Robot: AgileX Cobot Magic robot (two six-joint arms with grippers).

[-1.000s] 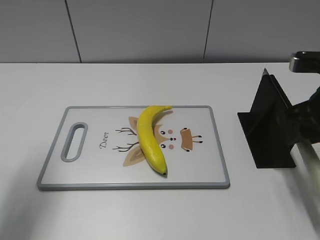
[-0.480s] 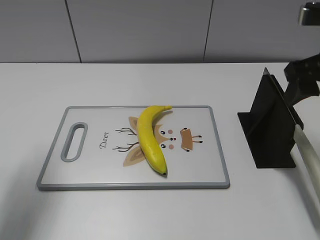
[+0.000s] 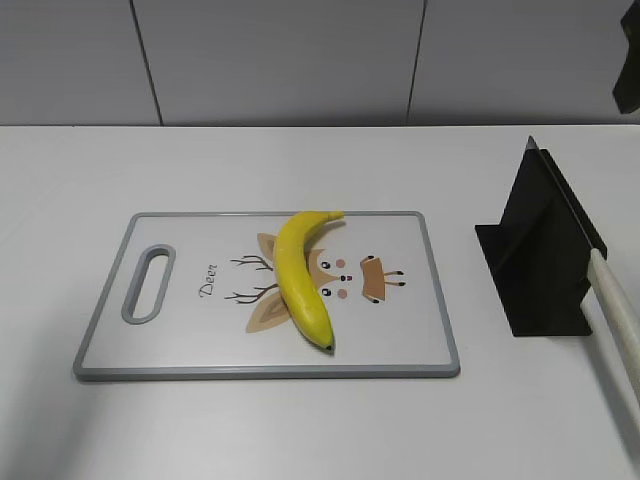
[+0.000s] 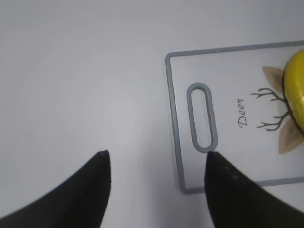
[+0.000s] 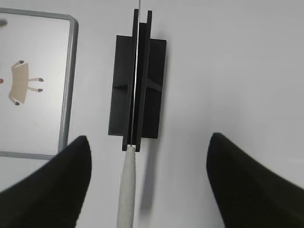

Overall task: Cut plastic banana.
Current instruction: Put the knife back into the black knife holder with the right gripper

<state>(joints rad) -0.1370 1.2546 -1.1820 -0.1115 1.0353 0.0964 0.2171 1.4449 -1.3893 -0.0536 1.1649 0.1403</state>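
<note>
The yellow plastic banana [image 3: 303, 278] lies diagonally on the white, grey-rimmed cutting board [image 3: 440, 300], dark tip toward the front. Its edge shows at the right of the left wrist view [image 4: 295, 90]. The knife sits blade-in in a black stand [image 3: 540, 250], its pale handle [image 3: 615, 320] sticking out toward the front. My right gripper [image 5: 149, 138] is open wide and empty, high above the handle [image 5: 127, 190] and the stand [image 5: 137, 90]. Only a dark piece of it [image 3: 628, 70] shows at the exterior view's top right. My left gripper [image 4: 156, 154] is open and empty above the board's handle-hole [image 4: 202, 116] corner.
The board [image 5: 69, 85] carries a deer drawing and lies left of the stand on a white table. A grey panelled wall runs behind the table.
My right gripper has risen from beside the knife stand up and away to the top right edge of the exterior view. Knife, banana and board have not moved.
</note>
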